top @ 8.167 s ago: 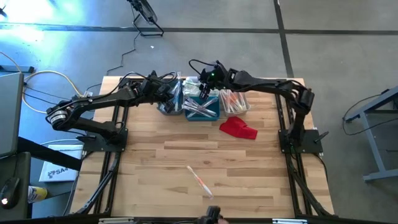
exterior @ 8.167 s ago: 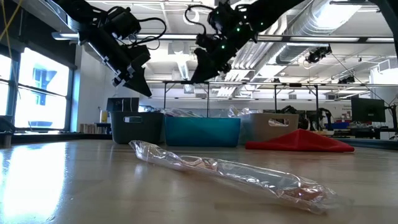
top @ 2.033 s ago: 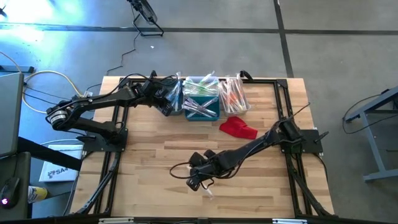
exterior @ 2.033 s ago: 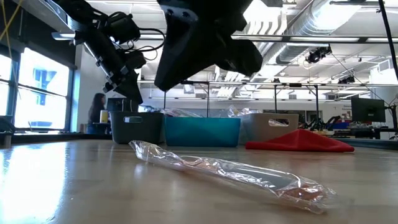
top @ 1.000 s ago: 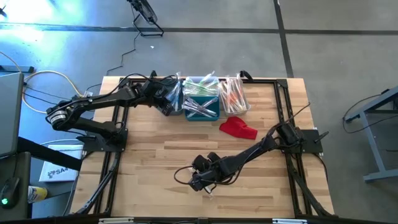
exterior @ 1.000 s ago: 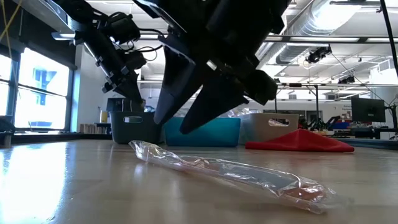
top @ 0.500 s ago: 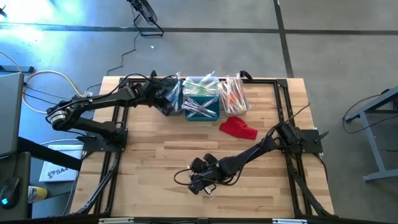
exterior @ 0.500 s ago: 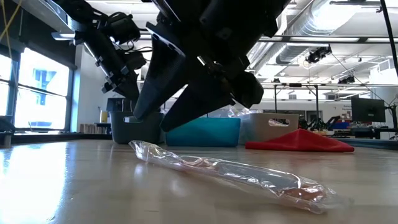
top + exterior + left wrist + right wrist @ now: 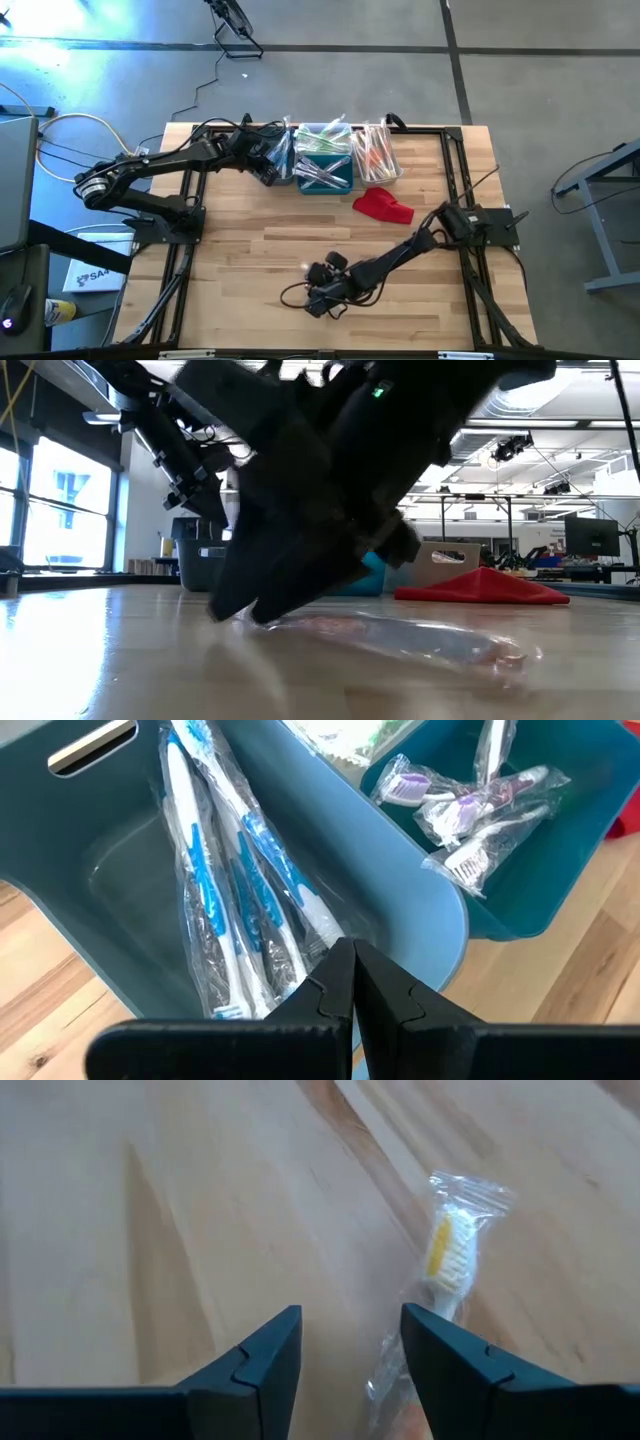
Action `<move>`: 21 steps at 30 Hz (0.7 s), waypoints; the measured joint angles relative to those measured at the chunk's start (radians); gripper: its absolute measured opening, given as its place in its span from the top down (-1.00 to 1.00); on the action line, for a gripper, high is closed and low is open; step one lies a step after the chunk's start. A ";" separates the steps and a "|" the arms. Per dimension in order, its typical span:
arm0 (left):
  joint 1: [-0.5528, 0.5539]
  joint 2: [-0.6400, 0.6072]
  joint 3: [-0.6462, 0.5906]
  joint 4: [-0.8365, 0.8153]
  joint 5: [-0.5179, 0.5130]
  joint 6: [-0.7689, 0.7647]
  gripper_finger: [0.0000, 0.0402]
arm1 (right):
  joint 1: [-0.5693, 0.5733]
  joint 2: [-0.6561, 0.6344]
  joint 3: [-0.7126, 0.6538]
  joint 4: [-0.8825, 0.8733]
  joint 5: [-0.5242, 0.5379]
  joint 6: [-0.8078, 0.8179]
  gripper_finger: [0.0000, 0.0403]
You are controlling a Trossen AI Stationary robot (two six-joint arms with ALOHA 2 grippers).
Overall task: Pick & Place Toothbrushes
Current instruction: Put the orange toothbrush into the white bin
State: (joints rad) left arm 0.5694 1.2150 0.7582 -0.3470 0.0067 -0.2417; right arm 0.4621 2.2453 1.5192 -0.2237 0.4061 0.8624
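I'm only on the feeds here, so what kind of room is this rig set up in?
Most likely a robotics lab or workshop in an open industrial space. The low view shows exposed silver ceiling ducts and framed workbenches beyond the table; the high view shows a bare grey concrete floor around the light wooden slatted table.

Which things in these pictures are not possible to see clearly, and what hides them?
- Wrapped toothbrush on the table: right wrist view shows only its head; the handle is cut off behind the open right claw.
- High view: the right arm covers it.
- Low view: the blurred right claw hides one end.
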 joint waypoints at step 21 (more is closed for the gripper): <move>0.000 0.014 0.000 -0.006 0.001 -0.025 1.00 | -0.001 0.022 0.000 0.014 0.038 0.008 0.91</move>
State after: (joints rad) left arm 0.5693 1.2293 0.7586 -0.3525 0.0078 -0.2668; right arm 0.4614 2.2670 1.5197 -0.2094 0.4439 0.8708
